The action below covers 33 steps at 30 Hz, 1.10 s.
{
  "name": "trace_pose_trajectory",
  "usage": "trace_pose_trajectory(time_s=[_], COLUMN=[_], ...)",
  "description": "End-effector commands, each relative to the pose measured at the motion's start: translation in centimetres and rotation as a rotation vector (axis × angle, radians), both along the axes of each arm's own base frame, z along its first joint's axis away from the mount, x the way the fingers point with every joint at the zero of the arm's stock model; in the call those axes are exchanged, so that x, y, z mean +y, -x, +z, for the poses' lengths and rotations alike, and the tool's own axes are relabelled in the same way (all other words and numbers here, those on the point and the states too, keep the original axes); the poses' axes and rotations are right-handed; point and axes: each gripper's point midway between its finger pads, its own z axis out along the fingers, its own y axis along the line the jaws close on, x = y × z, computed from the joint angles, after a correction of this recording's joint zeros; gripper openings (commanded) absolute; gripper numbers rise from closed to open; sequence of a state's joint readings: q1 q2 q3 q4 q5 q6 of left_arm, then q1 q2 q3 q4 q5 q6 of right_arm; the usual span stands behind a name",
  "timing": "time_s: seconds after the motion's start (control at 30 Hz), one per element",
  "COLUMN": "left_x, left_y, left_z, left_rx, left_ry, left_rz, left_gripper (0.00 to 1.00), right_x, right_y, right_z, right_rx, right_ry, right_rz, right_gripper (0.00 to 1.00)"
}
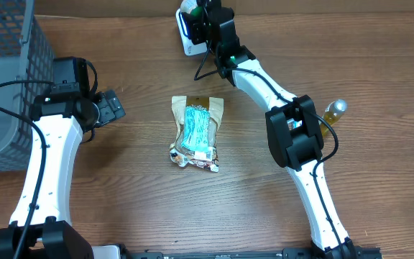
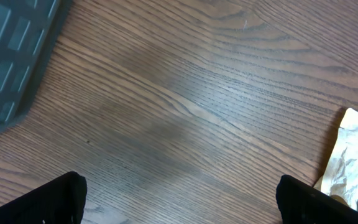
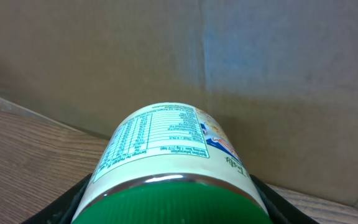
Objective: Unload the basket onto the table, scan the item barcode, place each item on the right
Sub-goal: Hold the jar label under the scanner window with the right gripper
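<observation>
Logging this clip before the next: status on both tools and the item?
Left tool open, empty, over table. Right tool shut on green-lidded can, label up, by scanner. Pouch mid-table, not in the way.

Can [image 3: 166, 146]: white label carried teal print; lid [image 3: 173, 205] was green
Pouch [image 1: 197, 132]: was tan with a teal centre
Table [image 1: 142, 194]: was brown, wood-grained
Basket [image 1: 6, 65]: was grey mesh
Bottle [image 1: 333, 115]: was amber, silver-capped

The packet [image 1: 197, 133] lies at the middle of the table [image 1: 142, 194], the basket [image 1: 6, 79] at its left edge, the bottle [image 1: 334, 113] at the right beside the right arm [image 1: 293, 135]. The scanner [image 1: 190, 36] sits at the back, the can [image 3: 173, 155] in the right gripper [image 1: 205, 16] above it
</observation>
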<state>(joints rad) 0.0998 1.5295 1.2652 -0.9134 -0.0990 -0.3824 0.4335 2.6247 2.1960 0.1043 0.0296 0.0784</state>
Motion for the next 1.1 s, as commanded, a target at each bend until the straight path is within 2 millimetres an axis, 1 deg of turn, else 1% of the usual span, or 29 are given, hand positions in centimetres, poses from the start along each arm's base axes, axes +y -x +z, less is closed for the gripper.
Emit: trace_pose_trajectory(time_s=[0.0, 0.8, 0.93, 1.07], left_x=[0.1, 0.1, 0.1, 0.1], left_y=[-0.2, -0.2, -0.2, -0.2], left_z=[0.7, 0.7, 0.7, 0.7], left_rx=[-0.019, -0.019, -0.019, -0.019], left_ry=[-0.014, -0.014, -0.014, -0.014], left_rz=[-0.011, -0.011, -0.011, -0.011], left_gripper=[1.00, 1.00, 1.00, 1.00], right_x=[0.2, 0.2, 0.2, 0.2], right_y=[0.0, 0.0, 0.0, -0.1], right_z=[1.1, 0.9, 0.0, -2.0], right_rx=[-0.023, -0.009, 0.003, 0.025], right_ry=[-0.017, -0.035, -0.029, -0.018], right_rz=[-0.002, -0.007, -0.007, -0.008], right_gripper=[0.24, 0.24, 0.24, 0.24])
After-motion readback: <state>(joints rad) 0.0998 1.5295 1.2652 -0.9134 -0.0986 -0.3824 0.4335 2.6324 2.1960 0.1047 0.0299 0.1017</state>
